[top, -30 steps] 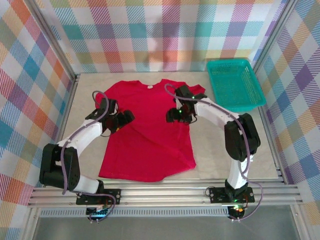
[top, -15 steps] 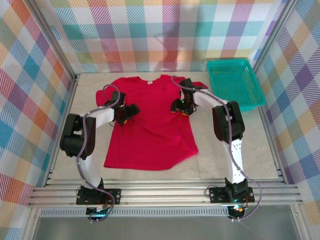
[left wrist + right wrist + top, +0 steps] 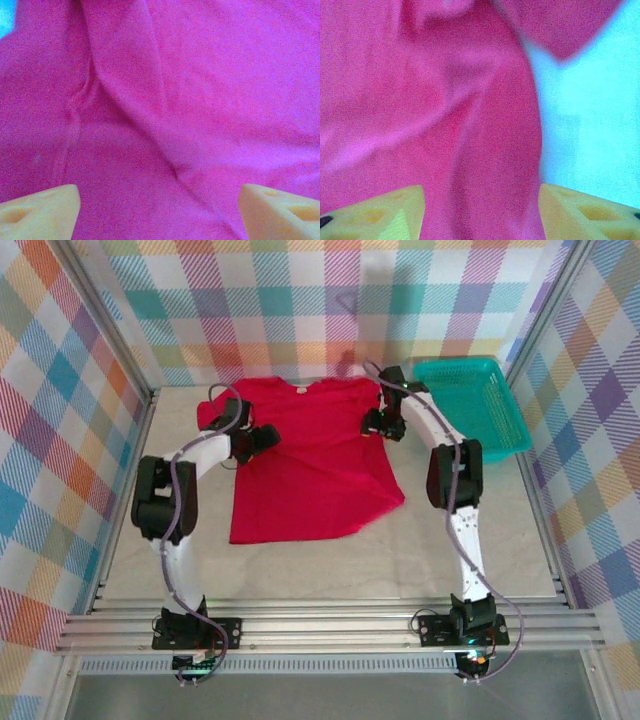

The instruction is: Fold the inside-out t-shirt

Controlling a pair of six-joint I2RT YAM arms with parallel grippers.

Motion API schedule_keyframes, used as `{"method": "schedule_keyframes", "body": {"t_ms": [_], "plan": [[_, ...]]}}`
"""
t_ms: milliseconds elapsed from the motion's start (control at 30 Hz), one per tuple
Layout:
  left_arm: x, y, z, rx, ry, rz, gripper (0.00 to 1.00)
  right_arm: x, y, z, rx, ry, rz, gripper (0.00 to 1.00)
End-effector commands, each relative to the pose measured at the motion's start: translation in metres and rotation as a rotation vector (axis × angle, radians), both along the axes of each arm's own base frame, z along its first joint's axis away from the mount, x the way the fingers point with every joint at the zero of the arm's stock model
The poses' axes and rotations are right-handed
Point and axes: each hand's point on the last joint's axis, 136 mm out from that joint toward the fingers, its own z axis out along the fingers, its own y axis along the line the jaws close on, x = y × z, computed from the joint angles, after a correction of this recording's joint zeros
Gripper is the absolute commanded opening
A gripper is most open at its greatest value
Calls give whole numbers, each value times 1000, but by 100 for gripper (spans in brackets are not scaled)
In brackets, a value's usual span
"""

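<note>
Two pincers, the left gripper [image 3: 264, 437] and the right gripper [image 3: 374, 425], stand spread over the inside-out t-shirt [image 3: 310, 475].

red t-shirt [image 3: 310, 475], teal basket [image 3: 470, 410] (plaid walls [image 3: 300, 300])

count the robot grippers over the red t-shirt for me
2. The left gripper is over the plain red cloth t-shirt by its left-hand sleeve. The right gripper is over the right-hand shoulder edge, near the teal plastic mesh basket. No others seem hidden.
</note>
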Motion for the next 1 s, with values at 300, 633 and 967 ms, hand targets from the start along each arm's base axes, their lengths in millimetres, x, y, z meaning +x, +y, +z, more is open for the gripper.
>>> {"method": "schedule_keyframes", "body": {"t_ms": [300, 633, 967], "plan": [[-128, 8, 46, 40, -68, -46, 80, -210, 59, 8, -7, -26, 245, 38], [-147, 5, 24, 8, -25, -34, 79, -261, 74, -46, -98, 52, 279, 56], [-147, 5, 29, 19, -24, -38, 79, -254, 76, -61, -147, 72, 281, 36]]}}
